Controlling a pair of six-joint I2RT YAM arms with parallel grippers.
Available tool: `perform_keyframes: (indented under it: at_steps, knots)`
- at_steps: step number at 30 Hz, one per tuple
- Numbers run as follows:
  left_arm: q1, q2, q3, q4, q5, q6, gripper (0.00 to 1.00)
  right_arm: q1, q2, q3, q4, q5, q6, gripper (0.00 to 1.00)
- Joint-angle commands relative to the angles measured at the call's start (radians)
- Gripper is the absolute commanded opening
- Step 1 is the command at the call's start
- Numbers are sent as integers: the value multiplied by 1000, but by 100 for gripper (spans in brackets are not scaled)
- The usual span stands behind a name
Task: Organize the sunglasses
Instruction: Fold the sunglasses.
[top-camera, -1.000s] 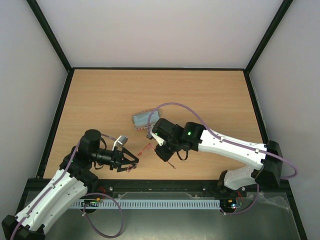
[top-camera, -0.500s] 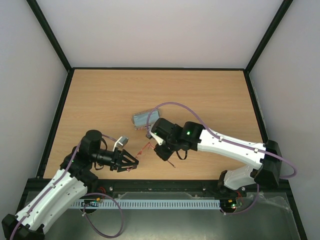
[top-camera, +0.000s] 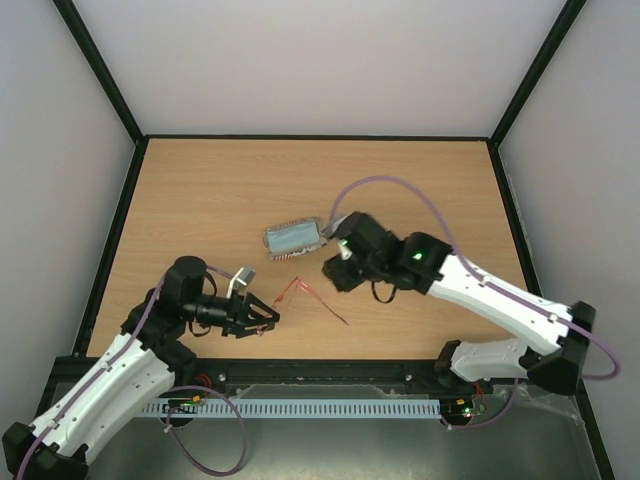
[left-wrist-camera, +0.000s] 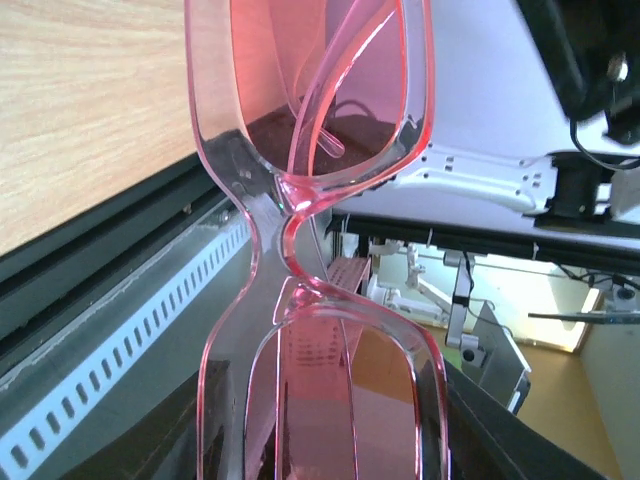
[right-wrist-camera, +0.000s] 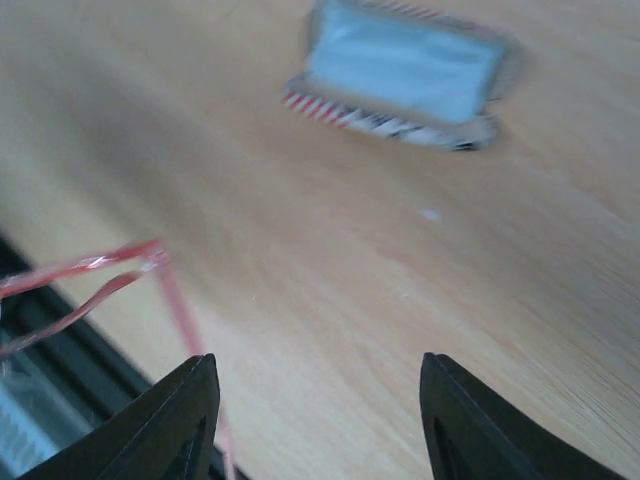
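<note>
left gripper (top-camera: 268, 322) clamps the sunglasses (left-wrist-camera: 285, 200) by the front, near left. right gripper (right-wrist-camera: 315, 400) wide, empty, just right of the case (top-camera: 294, 238).

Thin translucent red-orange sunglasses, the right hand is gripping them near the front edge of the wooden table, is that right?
Not quite. It is the left hand that grips the thin translucent red-orange sunglasses near the front edge of the wooden table; the top external view shows it. The right hand is open and empty.
</note>
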Motion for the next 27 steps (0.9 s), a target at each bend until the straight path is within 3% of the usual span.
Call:
perform_keyframes:
  at_steps: [1,4,11,18,27]
  knots:
    - [-4,11,32,123,-48,-63,30,-155,-69,-91,3,51,95,50]
    - [-4,34,43,188,-74,-82,30,-200,-43,-163,33,20,129,38]
    - [-5,115,87,304,-110,-94,29,-199,29,-202,124,-134,162,28]
    - [-17,192,89,386,-121,-84,29,-107,15,-160,157,-144,166,29]
    - [-71,235,60,471,-151,-99,29,4,108,-89,201,-117,201,28]
